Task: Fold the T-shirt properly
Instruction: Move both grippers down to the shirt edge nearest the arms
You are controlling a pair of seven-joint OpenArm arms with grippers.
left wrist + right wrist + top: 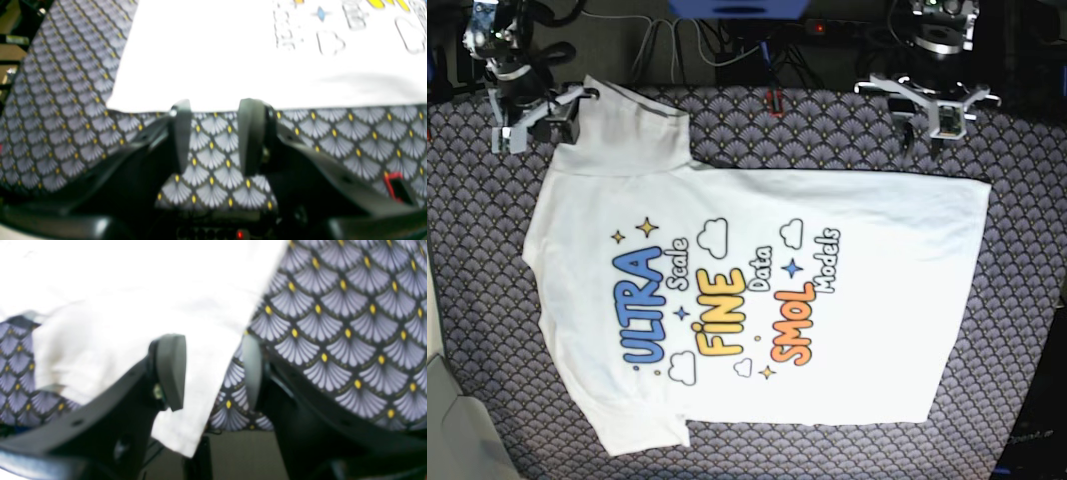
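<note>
The white T-shirt (757,300) lies flat, print up, on the patterned tablecloth (827,130), with its collar side at the left and its hem at the right. My left gripper (937,120) is open and empty at the back right, just short of the shirt's long edge. In the left wrist view the gripper (217,133) has its fingertips right at that white edge (217,66). My right gripper (535,118) is open at the back left sleeve. In the right wrist view the gripper (211,373) has its jaws apart, with the sleeve cloth (110,333) lying between and under them.
The fan-patterned cloth (66,116) covers the whole table. Cables and a power strip (737,8) run along the far edge. A small red clip (393,185) shows at the left wrist view's right. The table edge drops off below the sleeve (240,453).
</note>
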